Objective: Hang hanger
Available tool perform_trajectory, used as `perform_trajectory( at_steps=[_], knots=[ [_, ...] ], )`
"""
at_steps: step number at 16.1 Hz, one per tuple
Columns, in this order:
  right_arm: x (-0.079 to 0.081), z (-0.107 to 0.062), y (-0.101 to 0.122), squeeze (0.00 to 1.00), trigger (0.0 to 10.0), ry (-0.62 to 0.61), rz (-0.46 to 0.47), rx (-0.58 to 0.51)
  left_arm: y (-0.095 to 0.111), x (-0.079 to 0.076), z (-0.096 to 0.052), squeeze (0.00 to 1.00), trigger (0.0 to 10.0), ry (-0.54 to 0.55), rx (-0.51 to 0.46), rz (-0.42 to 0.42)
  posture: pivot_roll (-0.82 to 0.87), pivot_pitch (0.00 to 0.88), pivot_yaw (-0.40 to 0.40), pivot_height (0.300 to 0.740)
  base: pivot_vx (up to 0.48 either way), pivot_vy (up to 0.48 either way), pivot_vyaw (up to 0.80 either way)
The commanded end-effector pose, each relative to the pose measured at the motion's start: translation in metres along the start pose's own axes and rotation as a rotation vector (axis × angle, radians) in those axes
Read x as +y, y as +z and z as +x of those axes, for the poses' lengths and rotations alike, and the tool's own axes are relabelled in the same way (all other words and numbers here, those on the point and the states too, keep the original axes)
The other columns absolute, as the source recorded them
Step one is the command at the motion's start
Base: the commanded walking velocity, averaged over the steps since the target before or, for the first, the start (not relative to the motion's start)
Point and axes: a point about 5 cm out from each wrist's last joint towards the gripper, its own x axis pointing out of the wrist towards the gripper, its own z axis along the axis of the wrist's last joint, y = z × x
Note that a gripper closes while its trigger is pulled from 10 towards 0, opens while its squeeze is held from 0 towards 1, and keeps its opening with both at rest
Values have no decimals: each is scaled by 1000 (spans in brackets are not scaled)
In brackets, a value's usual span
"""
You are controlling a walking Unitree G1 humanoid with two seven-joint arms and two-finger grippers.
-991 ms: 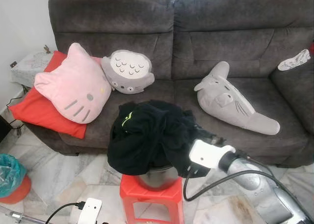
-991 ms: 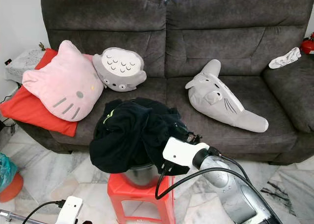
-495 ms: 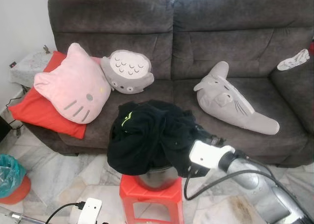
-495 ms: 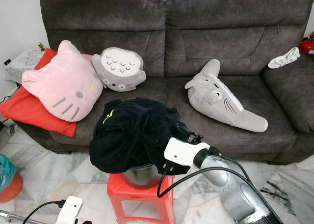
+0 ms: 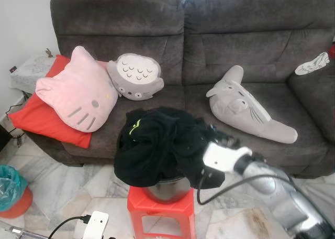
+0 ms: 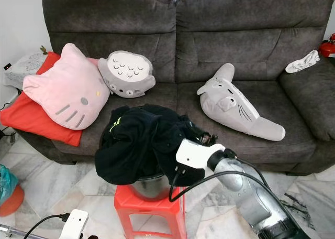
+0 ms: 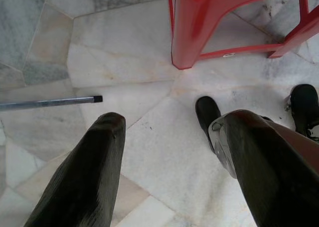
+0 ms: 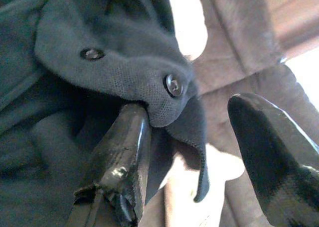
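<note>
Centre of the frame in the eye views: a heap of black clothing (image 5: 157, 144) is sitting piled over a metal pot (image 5: 166, 189) on a red stool (image 5: 162, 215), just in front of the dark grey sofa (image 5: 235, 34). The right gripper (image 8: 187, 152) is reaching in from the lower right, its silver arm (image 6: 251, 197) stretching across to the right edge of the pile. In the right wrist view its two black fingers (image 8: 119, 162) are standing apart, open, one finger pressing against a buttoned fold of the dark cloth, the other hanging free with the sofa behind it; nothing is clamped between them. No hanger can be made out in the heap.

The left gripper (image 7: 169, 152) is hanging idle over the marble floor (image 7: 124, 53), fingers spread wide and holding nothing, near a leg of the stool.

On the sofa, a pink cat cushion (image 5: 78, 95) is lying at the left on a red cushion (image 5: 42, 118), a round grey plush (image 5: 137, 76) beside it, a long grey plush (image 5: 248, 110) to the right.
</note>
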Motion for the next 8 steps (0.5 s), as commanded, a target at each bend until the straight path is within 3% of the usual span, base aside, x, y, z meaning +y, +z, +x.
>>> perform_trajectory(
  at_steps=[1, 5, 8],
  knots=[
    [-6, 2, 2, 0, 10000, -16, -13, -17, 0, 4, -1, 0, 10000, 10, -3, 10, -83, 0, 83, 740, 0, 0, 0],
    [-9, 9, 1, 0, 10000, -7, -38, -29, 0, 4, -1, 0, 10000, 13, -4, 9, -77, 0, 81, 740, 0, 0, 0],
    [-1, 10, -3, 0, 10000, 34, -35, -17, 0, 3, -1, 0, 10000, 11, -4, 11, -78, 0, 82, 740, 0, 0, 0]
  ],
)
